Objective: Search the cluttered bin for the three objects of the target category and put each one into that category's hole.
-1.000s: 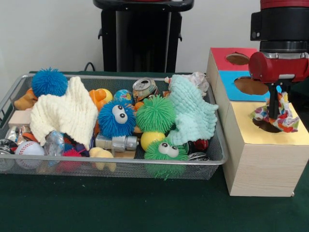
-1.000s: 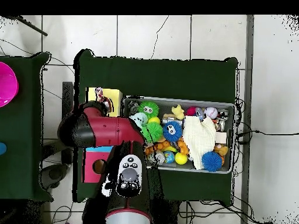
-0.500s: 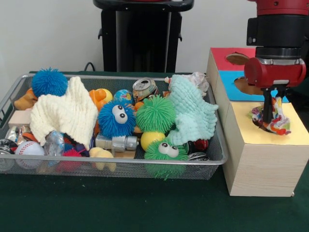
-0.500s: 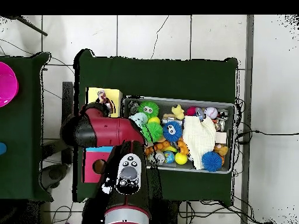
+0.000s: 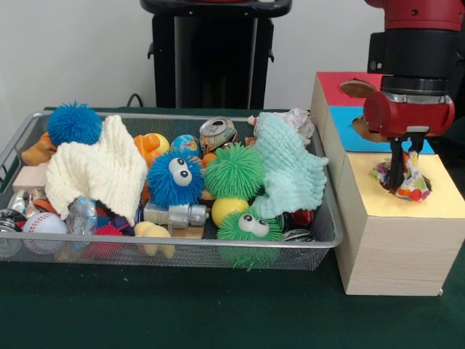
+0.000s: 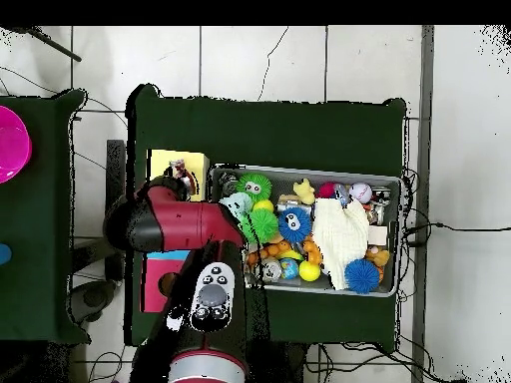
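We see a dark green table set on a pale tiled floor, with a white wall behind it and a black stand against that wall. Taking the wooden sorting box as our landmark: its top has a red section farthest back, a blue section in the middle and a yellow section nearest the camera, each with a hole. Just beside the box sits the wire mesh bin, crowded with toys: a cream knitted cloth, a mint knitted cloth, a blue fuzzy ball with eyes, a green fuzzy ball, a crushed can and a baseball.

The gripper stands over the yellow section's hole, its fingers clamped on a multicoloured patterned cloth, which is bunched into that hole with its edges above the rim. In the overhead view the cloth shows at the box's yellow end.

Compared with a second ago, we find the cloth lower and more gathered: it hung spread out over the hole's edge then, and now most of it sits inside the opening. The gripper has shifted slightly toward the bin. The bin's contents lie unchanged.
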Robot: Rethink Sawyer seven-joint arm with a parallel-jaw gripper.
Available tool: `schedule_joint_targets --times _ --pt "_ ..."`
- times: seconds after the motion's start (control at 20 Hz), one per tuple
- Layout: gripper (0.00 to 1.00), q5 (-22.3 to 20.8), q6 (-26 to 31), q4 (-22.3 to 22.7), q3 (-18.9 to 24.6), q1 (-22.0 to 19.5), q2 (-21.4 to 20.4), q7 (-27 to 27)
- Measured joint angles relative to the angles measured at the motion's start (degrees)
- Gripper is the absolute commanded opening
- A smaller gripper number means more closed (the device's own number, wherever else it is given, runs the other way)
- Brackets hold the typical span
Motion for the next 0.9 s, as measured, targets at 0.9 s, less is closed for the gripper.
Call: schedule_joint_targets --times 0.9 --pt "0.0 -0.01 1.88 -2.73 -2.65 2.03 2.02 0.0"
